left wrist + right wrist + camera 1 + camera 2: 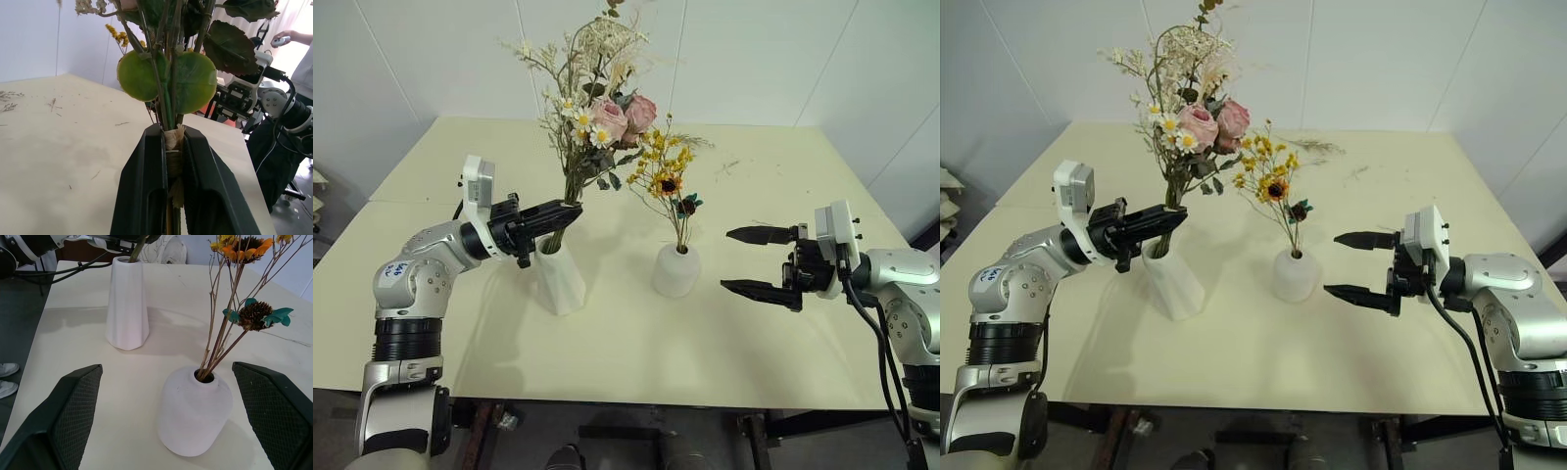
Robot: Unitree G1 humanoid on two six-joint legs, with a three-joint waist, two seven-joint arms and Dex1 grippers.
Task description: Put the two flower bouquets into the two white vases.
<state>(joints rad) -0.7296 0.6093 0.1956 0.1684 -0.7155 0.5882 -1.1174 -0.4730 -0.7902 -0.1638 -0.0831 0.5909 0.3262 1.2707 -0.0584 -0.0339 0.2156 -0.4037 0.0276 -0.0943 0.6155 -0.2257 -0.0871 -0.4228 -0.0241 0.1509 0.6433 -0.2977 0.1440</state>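
Pinching the rose bouquet (602,117) stems, the left gripper (570,212) holds them in the tall vase (558,279) mouth; the right gripper (759,259) gapes wide (nothing between its jaws) beside the round vase (675,271) holding the yellow spray (668,171).

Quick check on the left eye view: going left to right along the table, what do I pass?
Left gripper shut on the pink rose bouquet → tall faceted white vase → short rounded white vase holding the yellow-orange spray → open right gripper.

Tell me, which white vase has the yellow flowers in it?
The shorter, rounded vase holds the yellow flowers. The taller faceted vase beside it has the pink rose bouquet, whose stems the left gripper pinches.
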